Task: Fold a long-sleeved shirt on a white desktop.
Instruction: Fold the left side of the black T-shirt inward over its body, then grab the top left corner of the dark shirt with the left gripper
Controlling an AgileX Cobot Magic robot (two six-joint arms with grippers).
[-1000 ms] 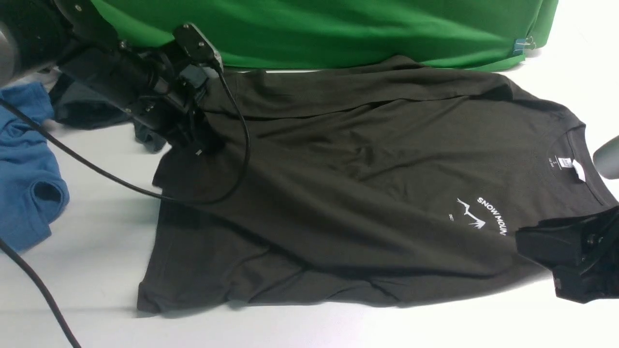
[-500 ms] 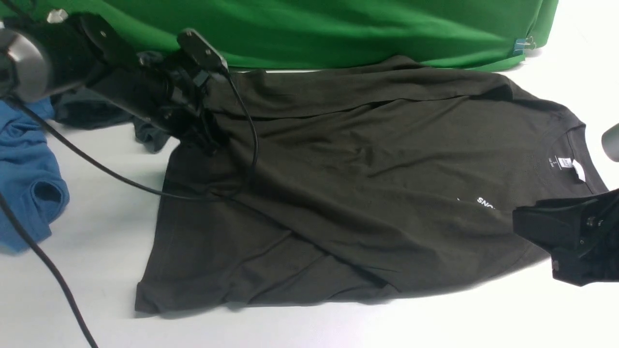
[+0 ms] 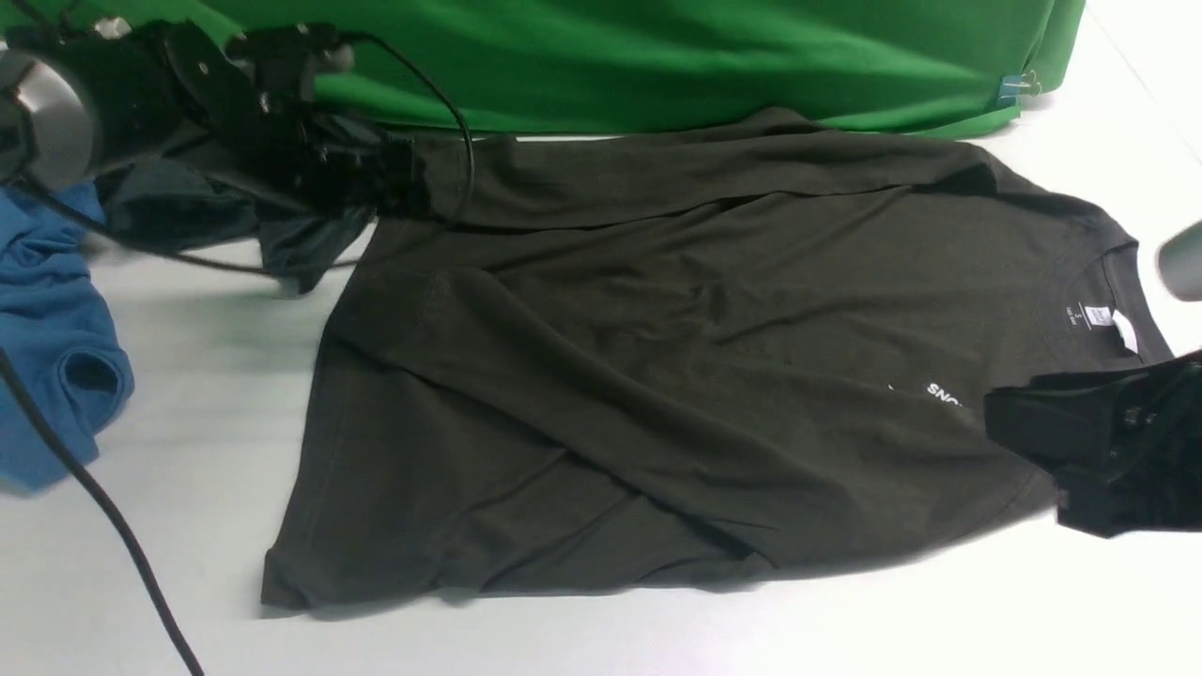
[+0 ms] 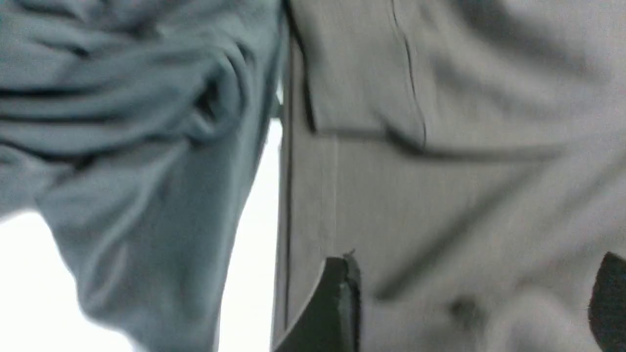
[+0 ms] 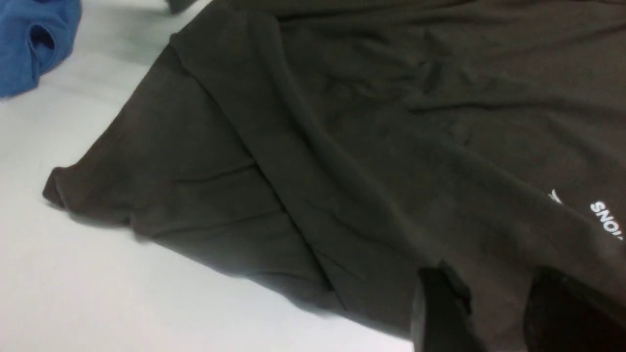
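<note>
The long-sleeved shirt (image 3: 704,310) lies spread on the white desktop (image 3: 197,394), collar and white neck tag (image 3: 1124,330) to the right. One sleeve lies diagonally across the body and covers most of the white print (image 3: 944,394). My left gripper (image 3: 399,178) hovers open at the shirt's far left hem corner; in the left wrist view its fingers (image 4: 337,303) stand wide apart over the fabric (image 4: 464,146). My right gripper (image 3: 1009,422) sits over the near shoulder. Its fingers (image 5: 440,313) are apart with shirt cloth (image 5: 391,98) showing between them.
A dark grey-teal garment (image 3: 282,244) lies bunched under my left arm, touching the shirt's hem edge (image 4: 122,146). A blue garment (image 3: 47,376) sits at the far left. The green backdrop (image 3: 657,56) hangs along the back. A black cable (image 3: 103,507) crosses the near left desktop.
My left gripper has drawn back from the shirt's left edge to its far left corner. The sleeve has come to lie over the print. My right gripper shifted slightly left.
</note>
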